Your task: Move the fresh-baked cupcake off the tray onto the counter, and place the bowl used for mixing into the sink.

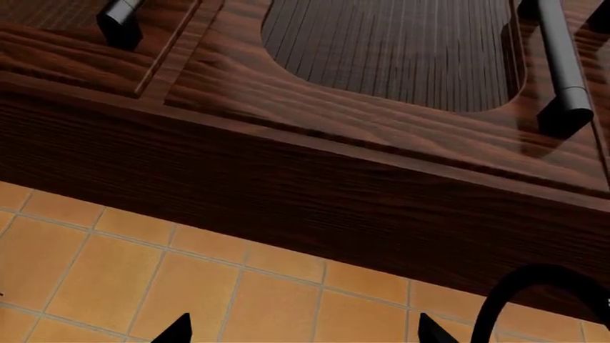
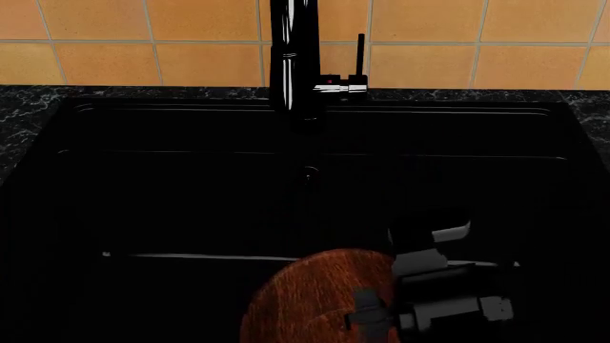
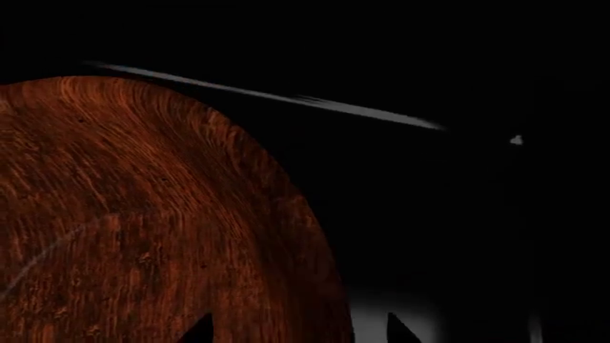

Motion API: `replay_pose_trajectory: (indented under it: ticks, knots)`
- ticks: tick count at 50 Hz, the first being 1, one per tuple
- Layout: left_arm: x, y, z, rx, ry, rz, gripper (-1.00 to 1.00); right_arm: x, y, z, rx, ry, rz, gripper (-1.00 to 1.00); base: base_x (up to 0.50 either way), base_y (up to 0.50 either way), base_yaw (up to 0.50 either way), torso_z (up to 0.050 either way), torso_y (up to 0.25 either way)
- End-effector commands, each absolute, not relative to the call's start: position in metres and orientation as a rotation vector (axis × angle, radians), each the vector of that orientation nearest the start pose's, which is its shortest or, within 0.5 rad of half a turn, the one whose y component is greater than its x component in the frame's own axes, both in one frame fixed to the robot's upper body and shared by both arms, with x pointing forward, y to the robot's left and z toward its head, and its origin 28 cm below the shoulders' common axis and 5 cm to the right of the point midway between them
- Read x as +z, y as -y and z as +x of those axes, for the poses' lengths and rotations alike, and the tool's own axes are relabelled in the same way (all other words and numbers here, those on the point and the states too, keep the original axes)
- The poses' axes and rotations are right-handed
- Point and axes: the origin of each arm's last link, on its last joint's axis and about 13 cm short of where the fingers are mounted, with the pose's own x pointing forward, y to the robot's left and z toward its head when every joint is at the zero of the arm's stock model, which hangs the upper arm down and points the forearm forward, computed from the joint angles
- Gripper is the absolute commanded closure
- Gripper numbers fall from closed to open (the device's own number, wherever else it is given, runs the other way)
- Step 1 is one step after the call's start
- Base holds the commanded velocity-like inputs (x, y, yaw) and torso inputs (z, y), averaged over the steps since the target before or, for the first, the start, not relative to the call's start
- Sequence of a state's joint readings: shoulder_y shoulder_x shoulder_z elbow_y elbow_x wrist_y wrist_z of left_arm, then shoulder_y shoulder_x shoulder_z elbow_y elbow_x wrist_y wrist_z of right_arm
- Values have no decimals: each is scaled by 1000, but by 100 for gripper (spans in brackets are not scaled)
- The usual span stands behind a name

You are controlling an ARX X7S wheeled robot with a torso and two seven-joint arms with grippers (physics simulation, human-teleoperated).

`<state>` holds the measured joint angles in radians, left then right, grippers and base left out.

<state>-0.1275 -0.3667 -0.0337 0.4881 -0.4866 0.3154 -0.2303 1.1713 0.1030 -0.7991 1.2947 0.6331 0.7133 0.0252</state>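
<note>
Bowl point(image 2: 319, 300) is seen in head view over sink point(image 2: 191, 207), at right gripper point(image 2: 381, 314), prob. clamped on its rim. Left gripper point(image 1: 300, 330), tips apart, is shown only by left wrist cam, near wood cabinet point(image 1: 315, 164).

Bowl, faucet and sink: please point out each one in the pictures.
bowl point(image 2: 315, 296): head view, on its wooden surface.
faucet point(image 2: 293, 57): head view, on the tall black neck.
sink point(image 2: 171, 186): head view, on the bare black basin.
</note>
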Motion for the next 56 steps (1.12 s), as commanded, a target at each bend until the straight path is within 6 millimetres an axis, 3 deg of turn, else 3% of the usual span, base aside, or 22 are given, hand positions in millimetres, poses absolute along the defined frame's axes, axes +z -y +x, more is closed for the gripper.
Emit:
replay_pose_trajectory:
  ticks: [1, 7, 9, 13, 15, 21, 25, 29, 32, 38, 44, 56]
  knots:
    - [175, -263, 211, 48, 877, -231, -100, 83, 121, 372, 43, -936, -225, -100, 0, 0, 0, 0, 0]
    - [175, -263, 211, 48, 877, -233, -100, 89, 123, 375, 22, -911, -240, -100, 0, 0, 0, 0, 0]
    - [175, -263, 211, 47, 876, -233, -100, 100, 125, 375, 11, -875, -230, -100, 0, 0, 0, 0, 0]
    - [175, -263, 211, 47, 877, -232, -100, 135, 131, 369, -30, -777, -245, -100, 0, 0, 0, 0, 0]
    - [175, -263, 211, 47, 878, -232, -100, 161, 134, 363, -47, -701, -254, -100, 0, 0, 0, 0, 0]
    - [174, -263, 211, 46, 875, -228, -100, 229, 143, 335, -80, -519, -220, -100, 0, 0, 0, 0, 0]
    - [175, -262, 211, 47, 874, -226, -100, 254, 144, 315, -76, -432, -209, -100, 0, 0, 0, 0, 0]
    - [175, -262, 212, 46, 868, -220, -100, 284, 148, 282, -76, -292, -178, -100, 0, 0, 0, 0, 0]
    - [175, -262, 212, 46, 865, -218, -100, 295, 150, 256, -65, -209, -146, -100, 0, 0, 0, 0, 0]
    - [174, -261, 213, 47, 863, -216, -100, 295, 154, 212, -73, -88, -119, -100, 0, 0, 0, 0, 0]
    - [174, -261, 213, 46, 858, -211, -100, 278, 159, 170, -41, 79, -97, -100, 0, 0, 0, 0, 0]
    - [174, -260, 215, 45, 842, -197, -100, 245, 175, 144, -70, 143, 21, -100, 0, 0, 0, 0, 0]
